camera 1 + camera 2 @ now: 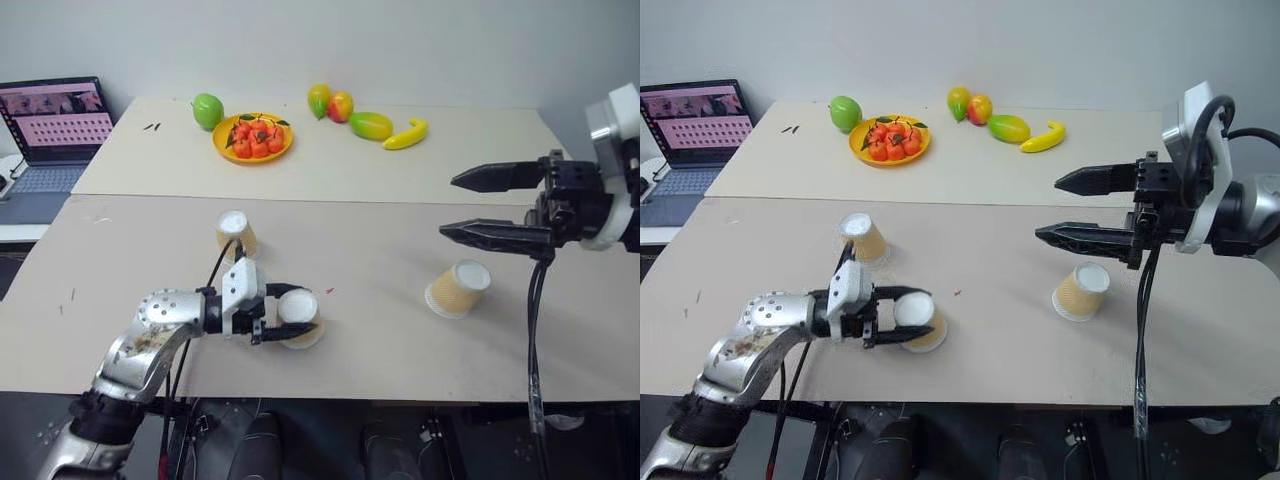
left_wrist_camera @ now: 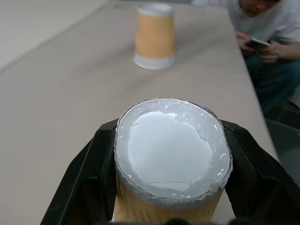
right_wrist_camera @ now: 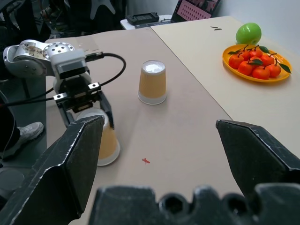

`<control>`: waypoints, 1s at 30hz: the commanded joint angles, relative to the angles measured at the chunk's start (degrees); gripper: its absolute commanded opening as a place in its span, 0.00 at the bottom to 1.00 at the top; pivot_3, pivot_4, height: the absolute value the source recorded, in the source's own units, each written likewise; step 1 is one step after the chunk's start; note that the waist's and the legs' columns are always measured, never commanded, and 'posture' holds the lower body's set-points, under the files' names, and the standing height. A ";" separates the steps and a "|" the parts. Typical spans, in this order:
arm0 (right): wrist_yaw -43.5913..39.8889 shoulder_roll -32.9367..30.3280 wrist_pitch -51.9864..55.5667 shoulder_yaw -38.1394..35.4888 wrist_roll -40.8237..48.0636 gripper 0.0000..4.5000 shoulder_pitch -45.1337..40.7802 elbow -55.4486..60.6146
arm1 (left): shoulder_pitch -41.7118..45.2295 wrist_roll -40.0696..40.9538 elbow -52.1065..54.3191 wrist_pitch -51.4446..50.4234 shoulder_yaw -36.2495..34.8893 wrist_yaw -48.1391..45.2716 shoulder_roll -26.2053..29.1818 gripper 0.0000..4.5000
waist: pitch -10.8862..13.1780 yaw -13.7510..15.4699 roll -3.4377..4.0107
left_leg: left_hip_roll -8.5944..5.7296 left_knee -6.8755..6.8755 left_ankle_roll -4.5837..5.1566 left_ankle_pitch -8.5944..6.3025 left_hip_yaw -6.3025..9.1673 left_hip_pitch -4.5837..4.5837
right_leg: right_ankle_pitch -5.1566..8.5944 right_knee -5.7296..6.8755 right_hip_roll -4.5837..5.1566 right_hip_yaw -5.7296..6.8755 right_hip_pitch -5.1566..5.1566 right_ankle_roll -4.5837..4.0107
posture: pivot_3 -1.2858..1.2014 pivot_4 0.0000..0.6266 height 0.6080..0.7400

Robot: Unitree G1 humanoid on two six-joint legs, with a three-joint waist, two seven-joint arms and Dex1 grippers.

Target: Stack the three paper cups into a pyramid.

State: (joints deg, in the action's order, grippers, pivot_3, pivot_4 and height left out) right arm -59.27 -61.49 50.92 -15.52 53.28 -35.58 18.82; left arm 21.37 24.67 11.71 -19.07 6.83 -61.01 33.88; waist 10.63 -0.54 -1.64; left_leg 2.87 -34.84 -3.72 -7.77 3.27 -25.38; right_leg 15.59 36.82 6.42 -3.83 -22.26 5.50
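Down over my arms, from the head view, my left gripper [image 1: 292, 322] is clamped on the near cup [image 1: 303, 318], one black finger on each side of it, close to the front edge of the table [image 1: 400, 225]. That cup stands upside down, white base up. Beyond it, toward the orange plate [image 1: 252, 138] of small red-orange fruit, the second cup [image 1: 236, 233] also stands inverted, apart from the one I hold. Well to the right of the near cup, the third cup [image 1: 458, 288] stands upside down, its white base facing up. My right gripper [image 1: 476, 207] hangs above the table beyond that inverted cup, fingers spread wide, holding nothing. Past the plate sit a green apple [image 1: 207, 110], mangoes [image 1: 371, 125] and a banana [image 1: 406, 134]; a laptop [image 1: 55, 130] stands off to the left of the plate.

From my left wrist, the near cup's white base sits between my two fingers [image 2: 89, 178], which press its tan sides. Farther along the table an inverted cup [image 2: 154, 36] stands, and a seated person [image 2: 265, 28] holds a phone beyond it.

From my right wrist, my two wide-apart fingers [image 3: 70, 164] frame the table; between them I see the left gripper [image 3: 89, 112] closed around the near cup, with the second cup [image 3: 152, 82] beyond it, toward the plate.
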 commanded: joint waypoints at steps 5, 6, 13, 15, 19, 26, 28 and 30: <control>3.46 0.37 0.30 -4.26 2.61 1.00 1.59 3.54 | 13.44 -4.18 -10.92 3.85 6.89 -0.65 -10.81 0.56 | 0.00 -0.12 0.00 | -0.03 0.00 0.02 -0.01 0.02 -0.06 | -0.01 -0.05 -0.01 -0.01 0.01 0.05 | 0.52 0.24 0.94; 3.87 0.39 0.33 -4.43 2.87 1.00 1.83 3.84 | 14.33 -4.49 -11.99 4.23 7.18 -0.83 -11.67 0.56 | 0.00 -0.24 0.00 | -0.03 0.00 0.02 -0.01 0.02 -0.06 | 0.00 -0.03 -0.01 -0.01 0.00 0.05 | 0.52 0.24 0.94; 8.65 0.74 1.60 -8.67 6.13 1.00 6.06 8.08 | 24.04 -9.48 -27.32 9.78 10.72 -1.94 -20.30 0.56 | 0.00 -0.18 0.00 | -0.06 -0.08 0.03 -0.01 0.05 -0.06 | -0.01 0.01 -0.01 -0.02 0.03 0.08 | 0.52 0.24 0.94; 10.19 0.77 2.07 -9.87 7.29 1.00 7.14 9.23 | 25.45 -11.42 -32.41 12.85 11.00 -2.25 -21.01 0.56 | 0.00 -0.16 0.00 | -0.07 -0.06 0.03 -0.01 0.05 -0.07 | 0.00 -0.01 -0.01 -0.02 0.03 0.08 | 0.52 0.24 0.94; 12.61 0.62 2.57 -11.76 8.98 1.00 9.05 10.93 | 26.96 -14.41 -42.01 19.40 11.46 -3.89 -22.04 0.56 | -0.01 -0.60 0.01 | -0.06 0.00 0.04 -0.02 0.05 -0.06 | 0.00 0.00 -0.01 -0.04 -0.01 0.08 | 0.52 0.24 0.94; 14.38 -0.16 2.51 -12.92 10.94 1.00 10.23 11.67 | 27.37 -18.34 -51.12 27.76 12.30 -5.45 -22.61 0.56 | -0.02 -0.28 0.02 | -0.07 -0.07 0.04 -0.01 0.05 0.01 | -0.01 0.00 -0.01 -0.04 0.11 0.09 | 0.52 0.24 0.94; 14.57 -0.40 2.38 -12.85 11.18 1.00 10.30 11.66 | 27.31 -18.32 -52.34 28.50 11.78 -5.02 -23.03 0.56 | -0.04 -0.28 0.03 | -0.07 -0.08 0.04 0.00 0.06 0.05 | -0.02 0.02 -0.01 -0.04 0.14 0.10 | 0.52 0.24 0.94; 14.65 -0.61 2.21 -12.47 11.41 1.00 10.12 11.41 | 27.28 -18.19 -52.87 28.76 11.25 -4.52 -23.40 0.77 | -0.05 -0.28 0.04 | -0.07 -0.10 0.04 0.01 0.06 0.09 | -0.03 0.02 -0.01 -0.04 0.18 0.11 | 0.52 0.24 0.94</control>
State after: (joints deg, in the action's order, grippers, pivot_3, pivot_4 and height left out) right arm -44.92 -60.94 53.26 -25.69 63.83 -24.93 29.65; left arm 49.25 8.65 -38.65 9.78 18.04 -66.46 10.38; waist 10.59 -0.82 -1.60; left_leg 2.80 -34.95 -3.68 -7.75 3.33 -25.29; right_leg 15.56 36.84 6.41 -3.87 -22.07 5.62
